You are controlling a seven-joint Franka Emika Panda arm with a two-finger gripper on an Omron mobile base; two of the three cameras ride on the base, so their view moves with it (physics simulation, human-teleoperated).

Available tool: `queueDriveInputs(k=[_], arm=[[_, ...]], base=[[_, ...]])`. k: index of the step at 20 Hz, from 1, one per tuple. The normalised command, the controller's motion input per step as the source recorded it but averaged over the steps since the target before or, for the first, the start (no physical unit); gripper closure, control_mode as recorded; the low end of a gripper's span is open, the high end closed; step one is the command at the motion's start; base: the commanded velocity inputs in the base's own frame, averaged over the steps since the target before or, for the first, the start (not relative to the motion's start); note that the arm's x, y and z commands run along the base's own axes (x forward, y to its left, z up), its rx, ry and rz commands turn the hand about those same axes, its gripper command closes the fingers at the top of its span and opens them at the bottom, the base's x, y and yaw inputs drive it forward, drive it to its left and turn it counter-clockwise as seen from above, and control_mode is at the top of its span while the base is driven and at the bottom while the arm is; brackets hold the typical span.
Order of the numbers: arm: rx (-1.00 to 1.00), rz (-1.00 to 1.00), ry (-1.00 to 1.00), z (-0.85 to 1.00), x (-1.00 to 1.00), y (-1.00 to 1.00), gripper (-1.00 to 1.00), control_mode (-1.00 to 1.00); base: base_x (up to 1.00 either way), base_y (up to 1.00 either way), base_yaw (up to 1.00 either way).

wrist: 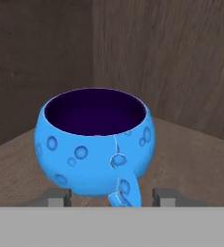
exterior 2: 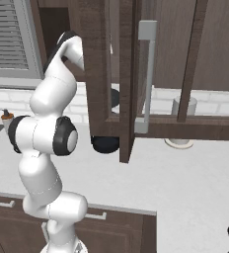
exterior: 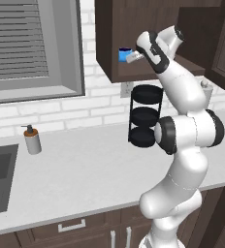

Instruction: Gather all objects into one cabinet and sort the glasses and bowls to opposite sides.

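Since the small bright blue dimpled mug [wrist: 95,142] with its dark inside sits upright on the wooden cabinet [exterior: 109,43] shelf, handle at six o'clock, between my spread jaws, I judge it light, rigid, glossy-slick; grip its handle.

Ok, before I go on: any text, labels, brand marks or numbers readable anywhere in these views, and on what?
None readable.
The blue mug carries raised bubble spots, no lettering.
The soap dispenser shows no label.
The cabinet and its door handle are plain.
The black rack and the wall outlet bear no marks.
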Motion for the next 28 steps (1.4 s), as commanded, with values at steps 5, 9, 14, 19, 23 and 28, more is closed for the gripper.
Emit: queueDriveInputs(k=[5, 9, 14, 19, 23, 28], arm=[[0.0, 0.0, 0.0, 0.0, 0.0, 0.0, 1.0, -1.0], [0.0, 0.0, 0.0, 0.0, -0.05, 0.0, 1.0, -1.0], [0.0, -0.02, 0.0, 0.0, -0.24, 0.0, 1.0, -1.0], [0.0, -0.09, 0.0, 0.0, -0.39, -0.02, 1.0, -1.0], [0.0, -0.11, 0.0, 0.0, -0.48, 0.0, 1.0, -1.0], [0.0, -0.14, 0.0, 0.0, -0.52, 0.0, 1.0, -1.0]], base=[[0.0, 0.0, 0.0], [0.0, 0.0, 0.0], [0.0, 0.0, 0.0], [0.0, 0.0, 0.0], [0.0, 0.0, 0.0], [0.0, 0.0, 0.0]])
